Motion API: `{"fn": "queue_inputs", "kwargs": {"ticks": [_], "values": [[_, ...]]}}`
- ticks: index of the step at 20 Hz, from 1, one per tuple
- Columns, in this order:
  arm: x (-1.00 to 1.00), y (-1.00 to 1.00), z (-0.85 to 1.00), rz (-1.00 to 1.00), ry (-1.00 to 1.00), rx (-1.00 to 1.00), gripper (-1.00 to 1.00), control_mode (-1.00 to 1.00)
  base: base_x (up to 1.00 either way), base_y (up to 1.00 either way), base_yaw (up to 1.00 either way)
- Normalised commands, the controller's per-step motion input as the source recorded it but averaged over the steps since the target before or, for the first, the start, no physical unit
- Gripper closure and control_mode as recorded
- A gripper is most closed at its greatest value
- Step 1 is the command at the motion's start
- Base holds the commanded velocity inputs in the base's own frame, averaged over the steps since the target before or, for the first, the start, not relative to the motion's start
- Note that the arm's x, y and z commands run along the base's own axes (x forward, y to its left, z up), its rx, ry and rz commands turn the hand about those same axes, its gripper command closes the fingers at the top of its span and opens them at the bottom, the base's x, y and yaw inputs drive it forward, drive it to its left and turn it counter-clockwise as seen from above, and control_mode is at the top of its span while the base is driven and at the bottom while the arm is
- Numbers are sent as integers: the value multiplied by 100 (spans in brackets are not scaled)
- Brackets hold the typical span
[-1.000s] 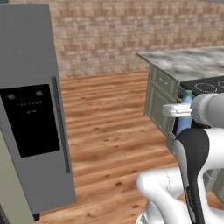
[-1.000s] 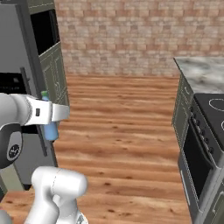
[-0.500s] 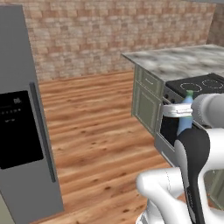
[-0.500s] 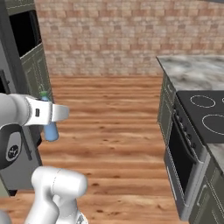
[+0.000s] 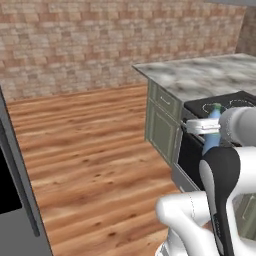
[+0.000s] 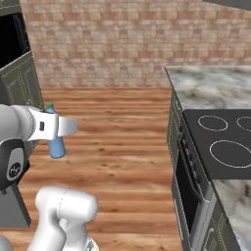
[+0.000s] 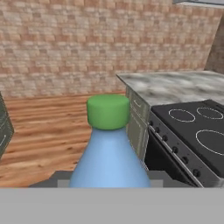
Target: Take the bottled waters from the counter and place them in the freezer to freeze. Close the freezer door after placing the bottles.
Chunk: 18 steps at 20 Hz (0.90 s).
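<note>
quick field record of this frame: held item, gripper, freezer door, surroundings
held item: blue bottle with green cap, upright
gripper: gripper shut on the bottle, carried over the wood floor
freezer door: grey edge with long handle at left of left base view; open or shut cannot be told
surroundings: black cooktop set in marbled counter; brick wall behind

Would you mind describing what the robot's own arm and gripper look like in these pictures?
The arm is built of glossy white, rounded segments. A wide black band runs down one link in the left base view, and a dark round joint cover with a small white mark shows in the right base view. The gripper has a blocky white body with a small dark rectangular mark on its side. No loose cables are visible.
</note>
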Motion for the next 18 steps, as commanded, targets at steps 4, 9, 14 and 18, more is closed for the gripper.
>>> {"fn": "queue_inputs", "kwargs": {"ticks": [4, 9, 14, 18], "values": [[0, 0, 0, 0, 0, 0, 100, 100, 56, -12, 3], [0, 0, 0, 0, 0, 0, 100, 100, 68, 0, 14], [0, 0, 0, 0, 0, 0, 100, 100, 75, 0, 19], [0, 0, 0, 0, 0, 0, 100, 100, 74, -9, 23]]}}
